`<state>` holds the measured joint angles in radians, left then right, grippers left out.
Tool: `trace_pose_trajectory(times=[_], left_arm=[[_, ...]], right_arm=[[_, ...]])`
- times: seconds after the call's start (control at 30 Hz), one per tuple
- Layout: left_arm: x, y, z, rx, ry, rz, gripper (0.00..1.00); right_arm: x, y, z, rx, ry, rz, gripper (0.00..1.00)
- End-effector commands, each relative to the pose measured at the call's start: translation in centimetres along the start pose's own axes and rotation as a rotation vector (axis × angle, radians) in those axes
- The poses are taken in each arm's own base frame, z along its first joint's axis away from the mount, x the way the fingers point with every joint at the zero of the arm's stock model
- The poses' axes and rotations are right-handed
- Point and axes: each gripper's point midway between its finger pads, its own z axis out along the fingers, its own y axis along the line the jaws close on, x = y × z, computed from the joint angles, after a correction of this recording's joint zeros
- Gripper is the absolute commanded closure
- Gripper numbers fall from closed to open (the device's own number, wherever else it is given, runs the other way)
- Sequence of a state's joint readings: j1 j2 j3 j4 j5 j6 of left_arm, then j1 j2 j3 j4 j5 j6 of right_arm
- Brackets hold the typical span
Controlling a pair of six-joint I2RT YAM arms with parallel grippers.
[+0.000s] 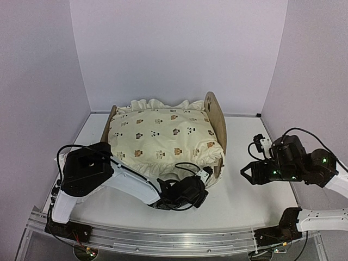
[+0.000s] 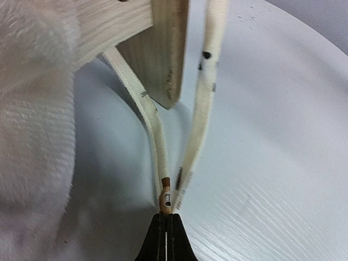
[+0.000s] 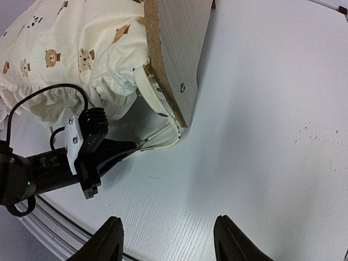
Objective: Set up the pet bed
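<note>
Pet bed [image 1: 216, 117] mid-table [image 1: 244, 201], long axis left-right, arched headboard rightward, bare tabletop to its right, left gripper [image 2: 166, 217] pinching cushion ties [image 2: 157, 136] at near-right corner, right gripper [image 3: 168, 239] spread, hovering beside.

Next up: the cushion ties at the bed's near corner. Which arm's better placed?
Left. The jaws of the left arm are shut on the ends of both ties, beside a corner post of the bed. The right arm sits off to the side, jaws open and empty.
</note>
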<state>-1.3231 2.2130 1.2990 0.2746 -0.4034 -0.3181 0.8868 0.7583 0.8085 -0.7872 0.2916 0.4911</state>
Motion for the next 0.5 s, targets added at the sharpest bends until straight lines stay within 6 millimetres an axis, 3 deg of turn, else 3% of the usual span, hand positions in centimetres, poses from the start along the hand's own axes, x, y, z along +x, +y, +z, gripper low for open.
trace_pose_trajectory(times=[0.0,0.23,0.47], left_arm=[[-0.3,-2.7,-3.4,0.09,0.052,-0.025,1.0],[0.9,-4.5,-4.8,0.114,0.088,-0.033,1.0],[0.6,-5.2,-5.1,0.141,0.088,-0.069,1.0]], right_arm=[[0.3,-0.3,0.2,0.009,-0.001,0.003,0.42],[0.9,-0.3,0.8,0.013,0.015,0.006,0.42],[3.2,-0.4,2.6,0.004,0.082,0.011,0.42]])
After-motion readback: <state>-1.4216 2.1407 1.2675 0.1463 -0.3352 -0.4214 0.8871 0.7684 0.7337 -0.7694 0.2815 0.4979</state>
